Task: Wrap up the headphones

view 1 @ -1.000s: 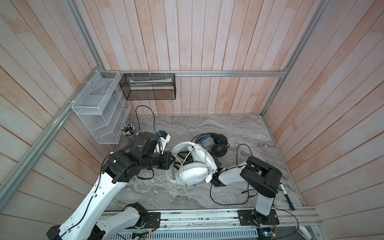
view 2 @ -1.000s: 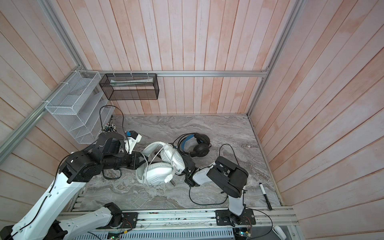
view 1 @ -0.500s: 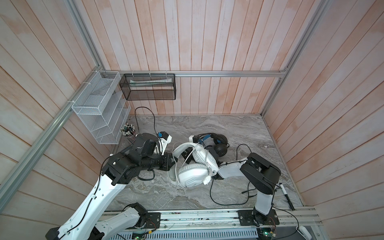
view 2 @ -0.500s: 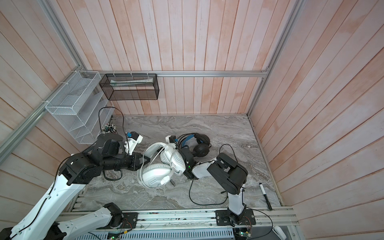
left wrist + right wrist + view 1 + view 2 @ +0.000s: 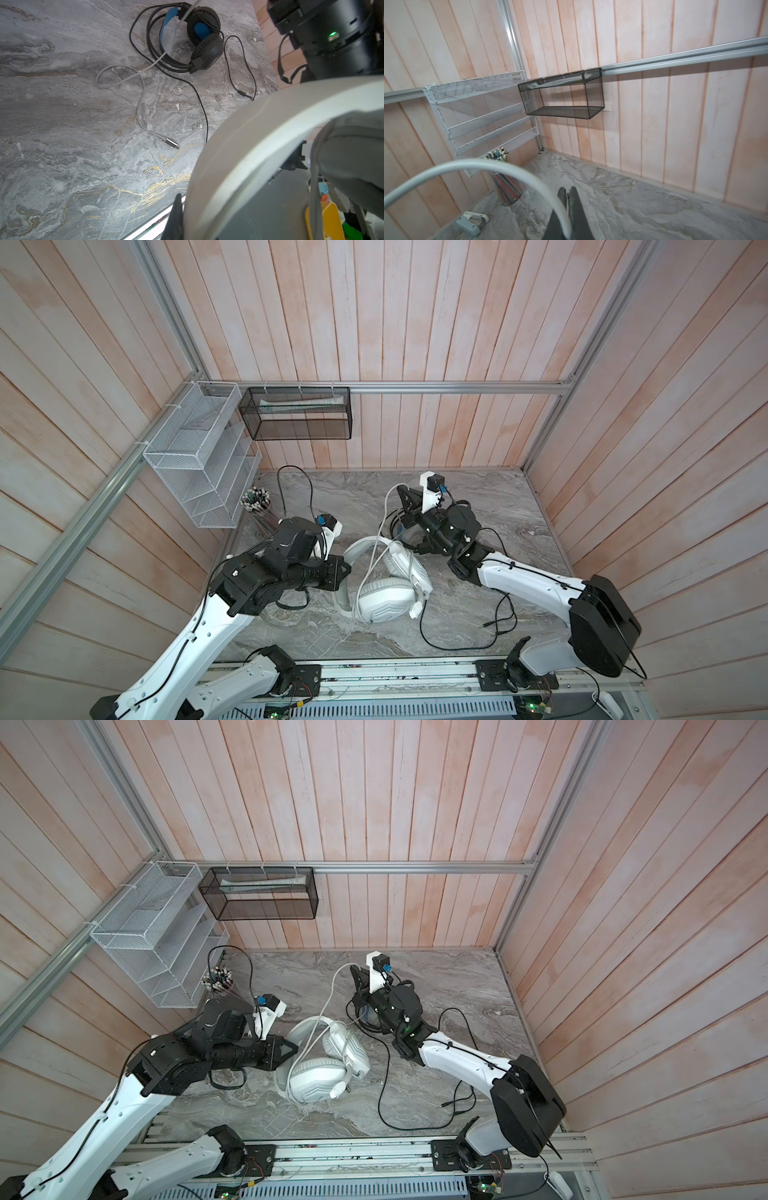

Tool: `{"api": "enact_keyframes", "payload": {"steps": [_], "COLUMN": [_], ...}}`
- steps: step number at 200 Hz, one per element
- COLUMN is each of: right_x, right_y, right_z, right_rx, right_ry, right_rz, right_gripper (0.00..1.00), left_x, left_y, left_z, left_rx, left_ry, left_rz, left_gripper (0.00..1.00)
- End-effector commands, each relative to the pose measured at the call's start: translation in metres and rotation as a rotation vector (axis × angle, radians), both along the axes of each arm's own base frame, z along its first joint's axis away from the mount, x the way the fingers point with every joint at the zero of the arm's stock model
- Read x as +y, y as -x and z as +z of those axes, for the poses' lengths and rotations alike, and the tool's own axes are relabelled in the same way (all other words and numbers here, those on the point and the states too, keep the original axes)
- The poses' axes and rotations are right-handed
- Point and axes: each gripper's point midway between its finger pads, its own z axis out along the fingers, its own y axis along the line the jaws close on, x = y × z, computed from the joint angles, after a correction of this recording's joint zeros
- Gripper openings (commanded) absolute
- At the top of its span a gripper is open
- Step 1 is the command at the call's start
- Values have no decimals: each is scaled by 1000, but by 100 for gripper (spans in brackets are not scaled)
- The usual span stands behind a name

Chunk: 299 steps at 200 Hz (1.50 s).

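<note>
Two headsets, none wrapped yet: the left gripper [image 5: 343,569] pinches the white headphones [image 5: 384,601] by the band above the table [image 5: 353,489], the right gripper [image 5: 567,190] pinches their white cable [image 5: 467,164] up high, and the black headphones [image 5: 205,52] lie beside.

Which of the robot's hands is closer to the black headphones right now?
Right. The right hand, pinching the white cable, hangs just above the black headphones. The left hand grips the band of the white headset, farther off.

light: bright, even | shadows: soft | wrist foreground: blurred | edges: bowed
</note>
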Motion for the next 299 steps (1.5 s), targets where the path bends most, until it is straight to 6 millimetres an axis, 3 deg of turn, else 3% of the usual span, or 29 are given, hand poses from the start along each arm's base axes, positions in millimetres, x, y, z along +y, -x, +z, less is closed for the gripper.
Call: {"api": "enact_keyframes", "payload": {"steps": [1, 57, 86, 131, 156, 185, 238, 299], "right_x": [-14, -16, -30, -34, -14, 12, 44, 49], "right_y": [-9, -28, -27, -28, -21, -6, 25, 41], "right_z": [-10, -43, -48, -61, -78, -98, -118, -140], "right_rx": [20, 103, 114, 164, 211, 289, 312, 336], "right_ry": [77, 148, 95, 91, 86, 31, 65, 76], "right_rz": [-55, -112, -153, -154, -26, 139, 260, 314], "right_gripper": [0, 0, 0, 0, 0, 0, 1, 16], "left_x": [4, -1, 11, 28, 37, 33, 31, 31], "left_y": [-3, -10, -23, -40, -48, -60, -74, -82], "left_z": [23, 43, 51, 56, 62, 66, 87, 123], "left_rx": [-84, -121, -159, -158, -191, -194, -250, -306], "left_ry": [56, 166, 182, 173, 204, 246, 316, 357], "left_rz": [39, 98, 224, 394, 484, 529, 584, 603], "left_gripper": [0, 0, 0, 0, 0, 0, 0, 0]}}
